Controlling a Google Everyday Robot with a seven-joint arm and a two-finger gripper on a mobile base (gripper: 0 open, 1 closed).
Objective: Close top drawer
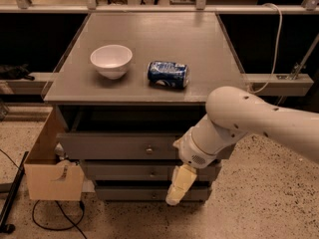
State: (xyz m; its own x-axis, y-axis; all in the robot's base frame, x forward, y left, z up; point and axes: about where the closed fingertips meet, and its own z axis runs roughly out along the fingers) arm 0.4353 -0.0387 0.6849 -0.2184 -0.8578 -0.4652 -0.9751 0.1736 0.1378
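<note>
The top drawer is a wide grey drawer just under the cabinet top, with a small round metal knob at its centre. It stands out slightly from the cabinet, with a dark gap above its front panel. My gripper hangs from the white arm in front of the cabinet's right half. It points down past the top drawer's lower edge, over the two shorter drawers, to the right of the knob. It holds nothing that I can see.
A white bowl and a blue can lying on its side rest on the grey cabinet top. An open cardboard box stands on the floor against the cabinet's left side. A black cable lies on the speckled floor.
</note>
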